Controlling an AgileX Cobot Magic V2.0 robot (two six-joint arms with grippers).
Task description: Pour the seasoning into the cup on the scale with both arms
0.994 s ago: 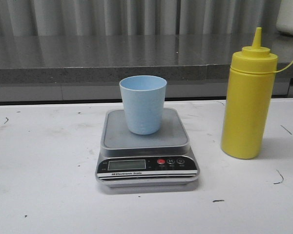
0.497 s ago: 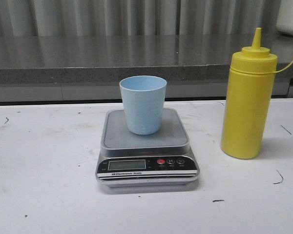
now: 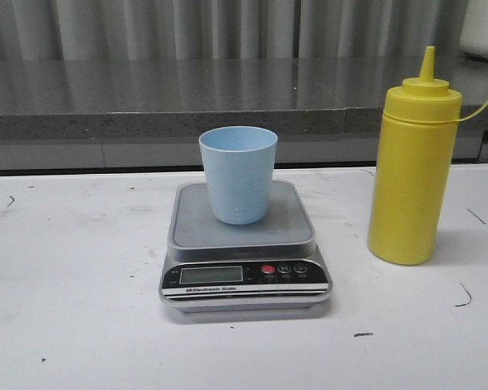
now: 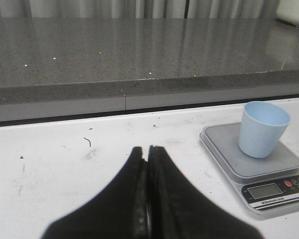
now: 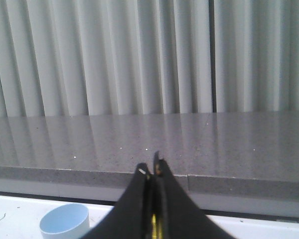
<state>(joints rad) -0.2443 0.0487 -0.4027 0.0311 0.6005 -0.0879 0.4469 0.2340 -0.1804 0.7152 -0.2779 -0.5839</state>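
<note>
The pale blue cup [image 3: 237, 175] stands upright and empty on the grey platform of the silver scale [image 3: 286, 229], mid-table. To its right on the white table stands the tall yellow seasoning bottle [image 3: 412, 171], nozzle up. Neither arm shows in the front view. In the left wrist view my left gripper [image 4: 147, 149] is shut and empty over bare table, left of the scale [image 4: 224, 154] and cup [image 4: 263, 128]. My right gripper [image 5: 152, 168] is shut, raised above the table and pointing at the back wall. The cup [image 5: 65, 222] is low beside it, and a yellow sliver shows through its finger gap.
A dark grey counter ledge [image 3: 146, 97] runs behind the white table [image 3: 73, 276], with a ribbed grey wall above it. A white object [image 3: 481, 28] sits on the ledge at far right. A thin yellow tether [image 3: 484, 101] trails from the bottle's cap.
</note>
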